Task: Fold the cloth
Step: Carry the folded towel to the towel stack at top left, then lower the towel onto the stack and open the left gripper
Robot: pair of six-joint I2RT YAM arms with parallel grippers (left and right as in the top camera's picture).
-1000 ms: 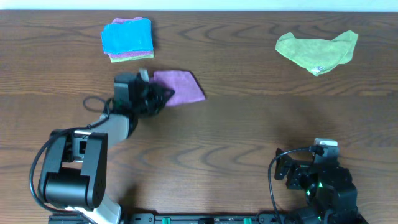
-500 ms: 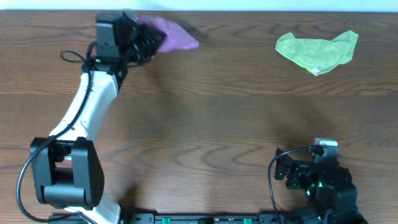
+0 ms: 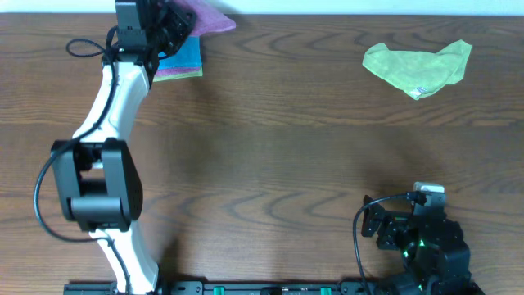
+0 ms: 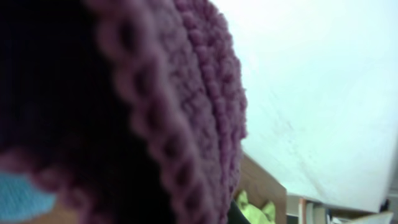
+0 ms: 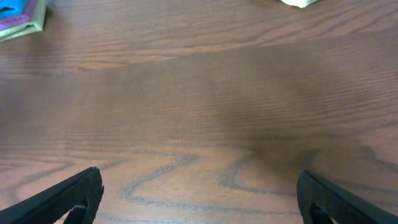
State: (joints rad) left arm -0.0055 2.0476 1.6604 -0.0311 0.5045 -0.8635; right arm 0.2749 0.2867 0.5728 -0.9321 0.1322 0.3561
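Note:
The purple-magenta cloth (image 3: 209, 20) hangs folded from my left gripper (image 3: 176, 24), raised at the table's far left edge, above the stack with the bright blue cloth (image 3: 184, 56). In the left wrist view the purple cloth (image 4: 155, 112) fills the left half of the frame up close and hides the fingers. The left gripper is shut on it. My right gripper (image 5: 199, 199) is open and empty, raised over bare wood near the front right; only its two dark fingertips (image 5: 68, 196) show.
A crumpled lime-green cloth (image 3: 417, 65) lies at the far right, also seen in the left wrist view (image 4: 252, 208). The folded stack, blue over purple and green layers, shows in the right wrist view (image 5: 18, 15). The right arm's base (image 3: 417, 242) sits at the front right.
My left arm has carried the purple cloth from the table's left middle up and away to the far edge, over the blue stack. The right arm has not moved.

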